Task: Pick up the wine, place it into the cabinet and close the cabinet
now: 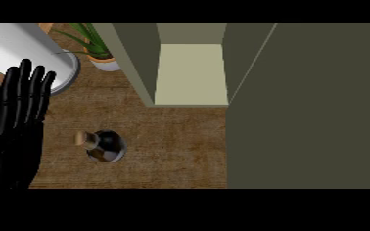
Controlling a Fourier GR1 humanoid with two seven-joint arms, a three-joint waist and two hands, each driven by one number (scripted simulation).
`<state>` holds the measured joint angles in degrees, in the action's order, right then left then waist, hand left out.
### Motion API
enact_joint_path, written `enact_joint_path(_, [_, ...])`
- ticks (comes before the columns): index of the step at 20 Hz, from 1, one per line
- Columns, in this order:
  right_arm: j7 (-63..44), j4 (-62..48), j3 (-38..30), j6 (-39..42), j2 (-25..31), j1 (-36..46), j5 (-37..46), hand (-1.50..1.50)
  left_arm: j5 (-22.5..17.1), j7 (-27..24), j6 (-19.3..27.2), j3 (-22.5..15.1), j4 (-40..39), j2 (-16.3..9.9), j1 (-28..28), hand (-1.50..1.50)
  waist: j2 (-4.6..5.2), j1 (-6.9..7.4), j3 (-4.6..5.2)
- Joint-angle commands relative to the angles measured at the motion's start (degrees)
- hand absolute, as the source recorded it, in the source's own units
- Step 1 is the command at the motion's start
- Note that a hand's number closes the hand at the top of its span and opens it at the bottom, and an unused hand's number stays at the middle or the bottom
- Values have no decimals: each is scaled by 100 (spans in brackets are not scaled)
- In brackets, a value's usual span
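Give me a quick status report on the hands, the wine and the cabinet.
Left hand open, resting at left edge; right hand not in view. Wine bottle upright on counter, untouched. Cabinet open, shelf bare. Nothing between bottle and cabinet.

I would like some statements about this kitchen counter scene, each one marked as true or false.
1. The wine bottle stands on the counter. True.
2. The cabinet is closed. False: its door is open and the shelf shows.
3. The left hand holds the bottle. False: it is open at the left edge, apart from the bottle.
4. A potted plant sits left of the cabinet. True.
5. The right hand is above the bottle. False: it is not in view.
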<state>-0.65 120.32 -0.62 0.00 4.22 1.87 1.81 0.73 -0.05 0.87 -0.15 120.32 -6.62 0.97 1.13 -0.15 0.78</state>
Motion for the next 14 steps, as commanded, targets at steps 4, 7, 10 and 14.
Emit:
enact_joint_path(4, [160,494,-70,173,72,-697,-104,-150,1712,-41,1299,117,-107,291,-127,-150,-130,-66,-89])
enact_joint_path(7, [-421,390,500,752,84,-925,-699,-150,616,554,2213,62,-252,641,-166,-150,-119,-47,-65])
enact_joint_path(10, [-960,958,678,904,182,-1105,-1022,-150,810,741,2899,-137,-585,652,-682,-150,-116,-119,-74])
enact_joint_path(14, [-1212,1606,451,1013,339,-1522,-1395,-150,1293,1065,3774,-1009,-585,658,-879,-150,-126,-66,-80])
